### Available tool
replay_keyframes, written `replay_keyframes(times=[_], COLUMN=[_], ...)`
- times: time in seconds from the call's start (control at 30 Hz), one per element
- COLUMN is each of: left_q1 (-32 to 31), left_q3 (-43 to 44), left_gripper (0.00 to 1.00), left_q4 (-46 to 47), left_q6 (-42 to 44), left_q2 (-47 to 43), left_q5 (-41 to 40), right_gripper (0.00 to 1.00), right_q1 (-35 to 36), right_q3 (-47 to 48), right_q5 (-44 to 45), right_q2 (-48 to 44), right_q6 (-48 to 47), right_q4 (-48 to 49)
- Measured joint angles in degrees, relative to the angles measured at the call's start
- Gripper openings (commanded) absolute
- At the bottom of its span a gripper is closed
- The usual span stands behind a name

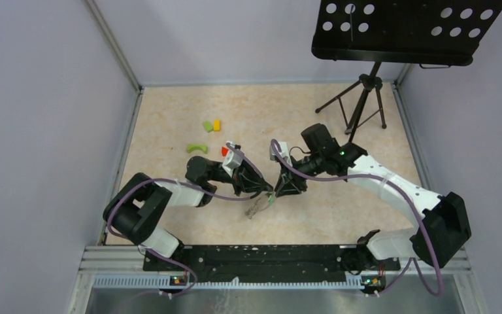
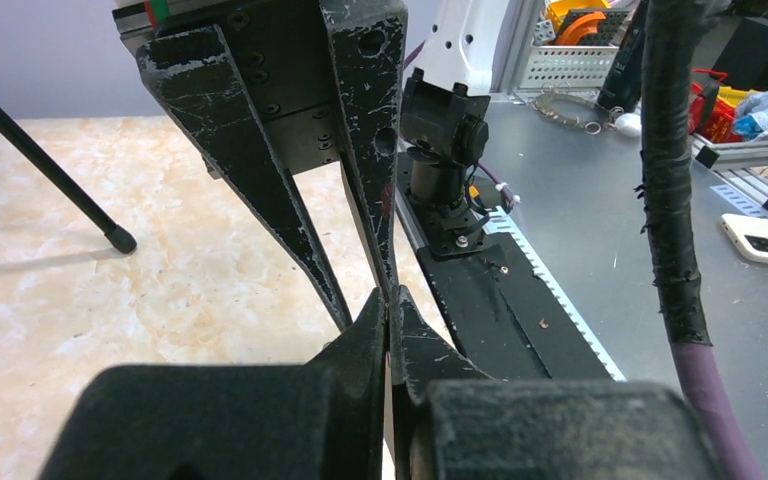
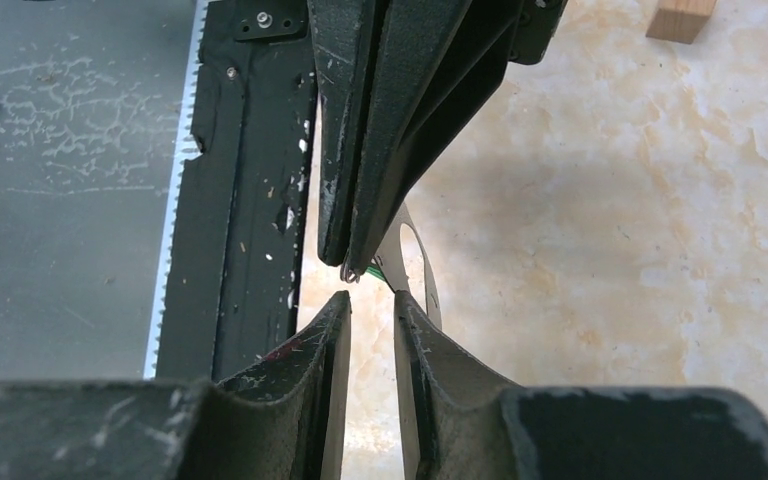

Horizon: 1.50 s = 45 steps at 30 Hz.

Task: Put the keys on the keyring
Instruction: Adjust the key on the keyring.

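**At table centre: keyring held for threading**

Nearest, the keys [image 1: 257,208] sit at seven o'clock of the meeting fingertips. The left gripper [image 1: 263,190] is clenched, apparently on the keyring [image 3: 417,262], probably to steady it. The right gripper [image 1: 282,188] faces it tip to tip, jaws slightly apart and empty. Coloured blocks [image 1: 212,125] lie at eleven o'clock, a music stand [image 1: 366,98] at one.

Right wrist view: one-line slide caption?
Right gripper, jaws apart, faces the shut left gripper; keyring at its tip.

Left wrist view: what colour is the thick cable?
The cable is purple, black-taped higher up; left wrist view shows it best.
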Motion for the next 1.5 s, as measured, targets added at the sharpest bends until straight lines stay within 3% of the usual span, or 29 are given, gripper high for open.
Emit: replay_keyframes(times=[0.33, 0.57, 1.5], left_q1=[0.00, 0.00, 0.02], left_q3=[-1.05, -1.07, -1.07], left_gripper=[0.00, 0.00, 0.00], left_q4=[-0.02, 0.02, 0.00], left_q6=[0.22, -1.05, -0.72], left_q2=[-0.92, -2.97, -3.02], left_q5=[-3.89, -8.66, -11.06], right_gripper=[0.26, 0.26, 0.19], right_q1=[-1.81, -2.08, -2.08], right_q3=[-0.02, -3.02, -6.01], right_q5=[3.58, 4.46, 1.29], right_q2=[-4.42, -11.65, -7.56], right_q6=[-0.04, 1.46, 6.93], right_q4=[0.74, 7.87, 13.73])
